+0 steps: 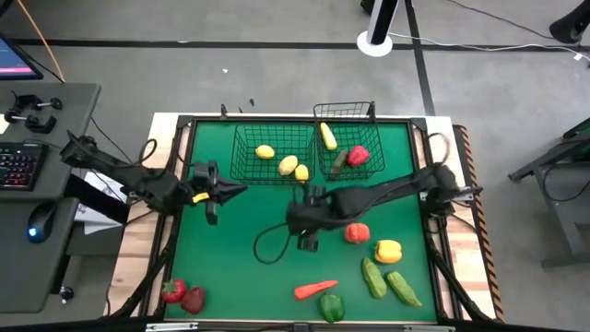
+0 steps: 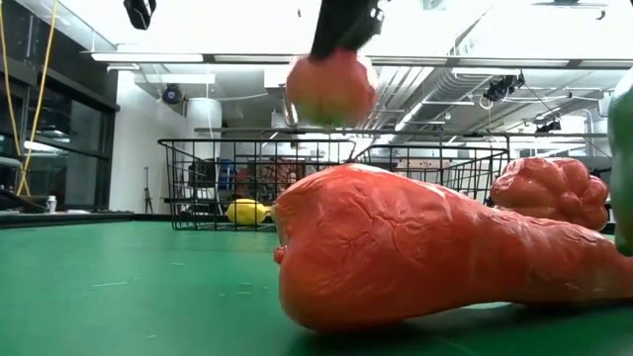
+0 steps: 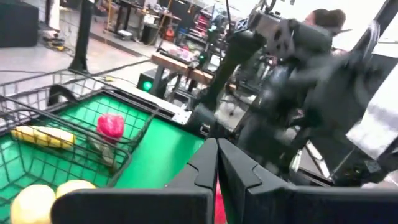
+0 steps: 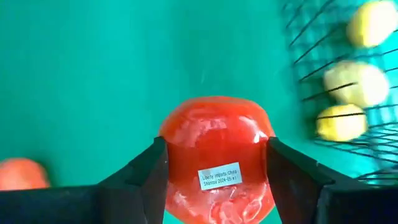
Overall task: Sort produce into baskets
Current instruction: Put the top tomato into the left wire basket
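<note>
Right now I see my right pincer (image 4: 214, 165) clamped on a red apple (image 4: 216, 155), raised above the worktop (image 1: 249, 221) near the baskets (image 1: 272, 152); my left pincer (image 3: 217, 165) hangs closed, empty.

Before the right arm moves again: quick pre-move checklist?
1. Grip: right gripper shut on the red piece, a finger on each side. Ok.
2. Lift: the low view shows the piece hanging above the table. Ok.
3. Piece type: apple or tomato? Cannot tell, so the target basket is unconfirmed.
4. Room: left basket holds only three lemons; right basket holds three pieces. Ok.
5. Left gripper: shut, empty, near the left basket's front corner, probably off the path. Ok.
</note>
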Robot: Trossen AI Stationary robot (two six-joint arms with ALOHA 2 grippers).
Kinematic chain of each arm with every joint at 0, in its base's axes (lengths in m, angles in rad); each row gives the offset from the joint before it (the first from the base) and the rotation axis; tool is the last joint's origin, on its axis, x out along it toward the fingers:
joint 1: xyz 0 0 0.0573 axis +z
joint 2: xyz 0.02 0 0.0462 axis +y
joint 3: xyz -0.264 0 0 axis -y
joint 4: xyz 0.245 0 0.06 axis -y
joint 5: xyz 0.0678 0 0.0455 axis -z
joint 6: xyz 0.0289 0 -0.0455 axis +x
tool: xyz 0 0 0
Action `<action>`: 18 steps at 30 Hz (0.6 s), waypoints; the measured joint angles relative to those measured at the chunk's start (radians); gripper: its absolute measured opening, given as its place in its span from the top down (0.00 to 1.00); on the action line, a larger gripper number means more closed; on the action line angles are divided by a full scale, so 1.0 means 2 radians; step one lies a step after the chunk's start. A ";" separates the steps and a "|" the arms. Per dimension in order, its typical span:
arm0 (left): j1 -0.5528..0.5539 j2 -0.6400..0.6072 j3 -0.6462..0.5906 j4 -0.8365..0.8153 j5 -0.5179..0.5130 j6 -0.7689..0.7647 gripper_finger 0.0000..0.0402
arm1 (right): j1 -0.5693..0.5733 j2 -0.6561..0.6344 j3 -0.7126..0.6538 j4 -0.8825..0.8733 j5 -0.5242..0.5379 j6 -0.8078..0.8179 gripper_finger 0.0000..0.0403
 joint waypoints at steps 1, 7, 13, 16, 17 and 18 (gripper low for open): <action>0.000 -0.002 0.000 -0.002 -0.001 0.000 1.00 | -0.003 -0.018 0.001 0.004 0.000 0.005 0.49; 0.000 0.005 0.000 -0.017 -0.001 -0.031 1.00 | -0.026 -0.159 -0.014 0.116 0.002 0.072 0.49; 0.000 0.022 0.000 -0.016 -0.001 -0.059 1.00 | -0.051 -0.259 -0.017 0.302 0.036 0.086 0.48; 0.000 0.031 0.000 -0.016 -0.001 -0.057 1.00 | -0.056 -0.288 -0.016 0.365 0.031 0.042 0.48; 0.000 0.033 0.000 -0.016 -0.001 -0.057 1.00 | -0.057 -0.294 -0.017 0.379 0.027 0.028 0.48; 0.000 0.035 0.000 -0.016 -0.001 -0.057 1.00 | -0.057 -0.299 -0.017 0.389 0.023 0.015 0.48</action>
